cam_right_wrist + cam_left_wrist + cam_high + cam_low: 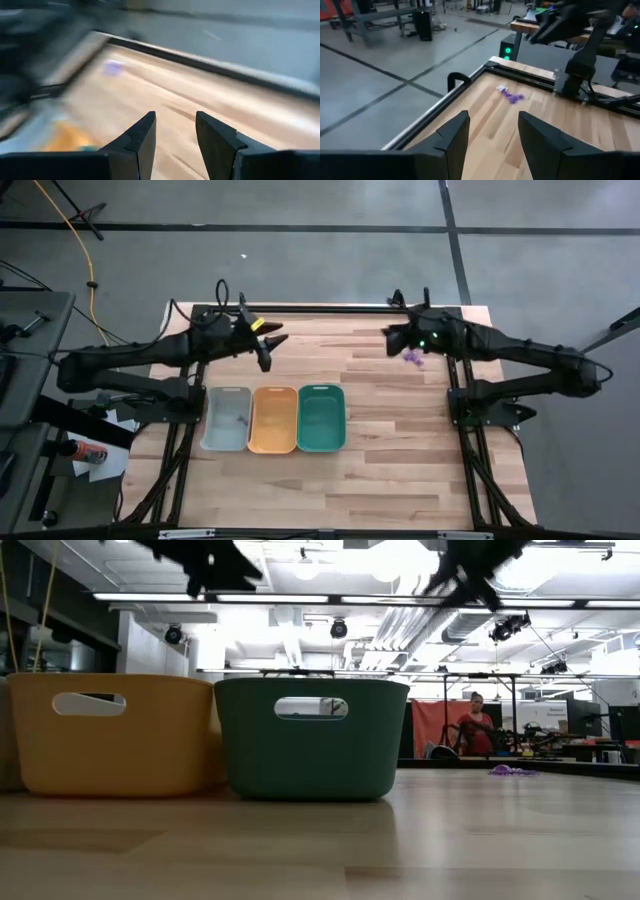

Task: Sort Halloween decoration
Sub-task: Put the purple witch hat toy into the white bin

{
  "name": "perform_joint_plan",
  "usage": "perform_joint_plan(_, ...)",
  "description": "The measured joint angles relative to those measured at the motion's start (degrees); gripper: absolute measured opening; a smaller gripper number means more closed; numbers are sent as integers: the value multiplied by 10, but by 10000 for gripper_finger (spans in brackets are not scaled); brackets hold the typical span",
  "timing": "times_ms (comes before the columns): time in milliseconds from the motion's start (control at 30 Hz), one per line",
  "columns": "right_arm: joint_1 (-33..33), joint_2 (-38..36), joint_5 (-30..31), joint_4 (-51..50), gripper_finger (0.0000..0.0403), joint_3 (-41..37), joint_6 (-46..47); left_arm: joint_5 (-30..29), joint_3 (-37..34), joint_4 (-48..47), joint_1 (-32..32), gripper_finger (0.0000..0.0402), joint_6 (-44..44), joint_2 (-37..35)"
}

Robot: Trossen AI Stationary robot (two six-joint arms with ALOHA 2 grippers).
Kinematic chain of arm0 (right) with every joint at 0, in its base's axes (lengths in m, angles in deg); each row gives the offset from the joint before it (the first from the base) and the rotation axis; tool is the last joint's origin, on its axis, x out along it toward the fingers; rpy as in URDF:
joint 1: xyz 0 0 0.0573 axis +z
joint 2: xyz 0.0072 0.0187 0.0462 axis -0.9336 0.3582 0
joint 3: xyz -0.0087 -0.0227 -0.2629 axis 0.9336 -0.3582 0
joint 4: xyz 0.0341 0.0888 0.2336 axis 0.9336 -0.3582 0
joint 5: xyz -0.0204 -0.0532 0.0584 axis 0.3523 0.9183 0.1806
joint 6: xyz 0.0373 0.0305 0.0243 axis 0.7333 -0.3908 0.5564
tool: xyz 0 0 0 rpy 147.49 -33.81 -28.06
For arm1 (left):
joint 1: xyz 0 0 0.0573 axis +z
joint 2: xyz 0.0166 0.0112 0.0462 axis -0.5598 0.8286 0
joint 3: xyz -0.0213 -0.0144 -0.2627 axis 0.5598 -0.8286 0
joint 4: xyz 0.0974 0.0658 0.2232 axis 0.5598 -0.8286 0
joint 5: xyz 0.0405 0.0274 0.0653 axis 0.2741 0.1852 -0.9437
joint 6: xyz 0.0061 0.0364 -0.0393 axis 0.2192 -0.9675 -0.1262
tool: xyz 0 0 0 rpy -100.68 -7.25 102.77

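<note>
A small cluster of purple decoration pieces (pixel 412 358) lies on the wooden table at the far right, under my right arm. It also shows in the left wrist view (pixel 510 95) and the low view (pixel 512 770). One tiny purple piece (pixel 240 420) lies in the grey tray (pixel 212 430). A small white stick-like piece shows beside the purple cluster in the left wrist view. My left gripper (pixel 266 348) is open and empty above the table's far left, its fingers (pixel 455 135) pointing toward the purple cluster. My right gripper (pixel 392 336) is open and empty, held high just left of the cluster, and it also shows in its own wrist view (pixel 175 130).
Three trays stand side by side at the table's near middle: the grey one, an orange one (pixel 273 442) and a teal one (pixel 321 442). A black rail (pixel 330 308) runs along the table's far edge. Bare wood lies between the two grippers.
</note>
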Motion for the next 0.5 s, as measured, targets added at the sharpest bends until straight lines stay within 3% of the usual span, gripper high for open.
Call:
perform_joint_plan(100, -58, -1, 29, -115, 133, -29, 116, -13, -24, 21, 14, 159, 13, 4)
perform_joint_plan(200, -111, 1, 29, -162, 133, -87, 233, -46, -25, 47, 23, 159, 42, 2)
perform_joint_plan(500, -222, 18, -24, -28, 133, -188, 262, -46, -25, 118, 39, 159, -32, -18)
